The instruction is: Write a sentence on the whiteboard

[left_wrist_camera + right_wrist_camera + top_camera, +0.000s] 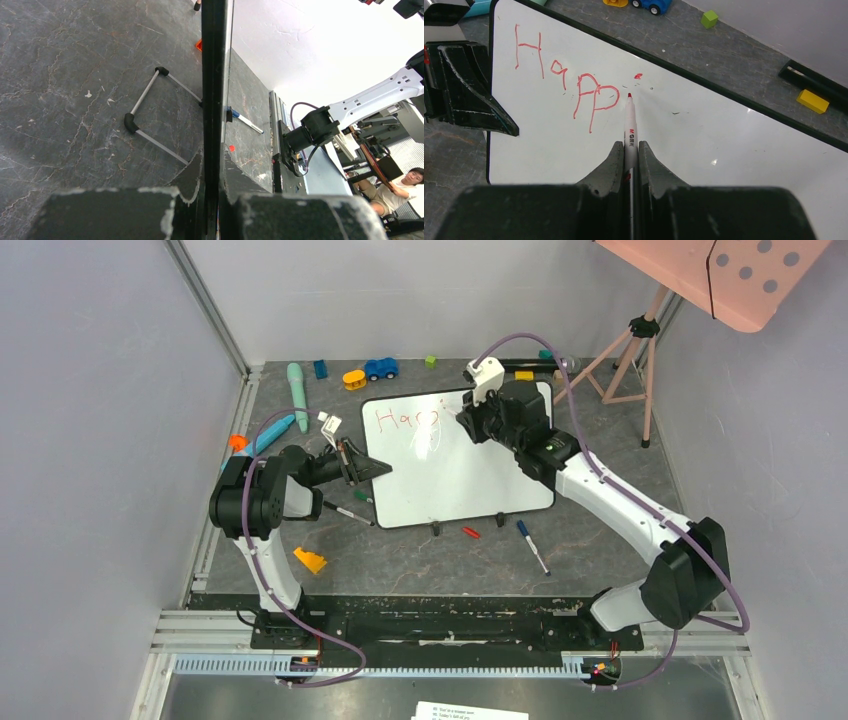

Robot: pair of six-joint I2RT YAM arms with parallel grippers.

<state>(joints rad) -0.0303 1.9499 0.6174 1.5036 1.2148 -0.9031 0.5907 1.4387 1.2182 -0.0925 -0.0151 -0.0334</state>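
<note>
- Now, left pincer point(368, 468) is clamped narrow on the left rim of the whiteboard point(470, 475), which lies mid-surface point(580, 552).
- The sentence point(579, 92) reads "Happ" in red, at the board's top left.
- Right pincer point(630, 146) grips a red marker point(630, 125), tip at the board just right of the last "p".

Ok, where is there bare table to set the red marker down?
Barest: the near strip of table between the orange wedge and blue marker. Also right of the whiteboard, toward the tripod. Crowded: behind the board around the blue car, and beside the left end effector.
</note>
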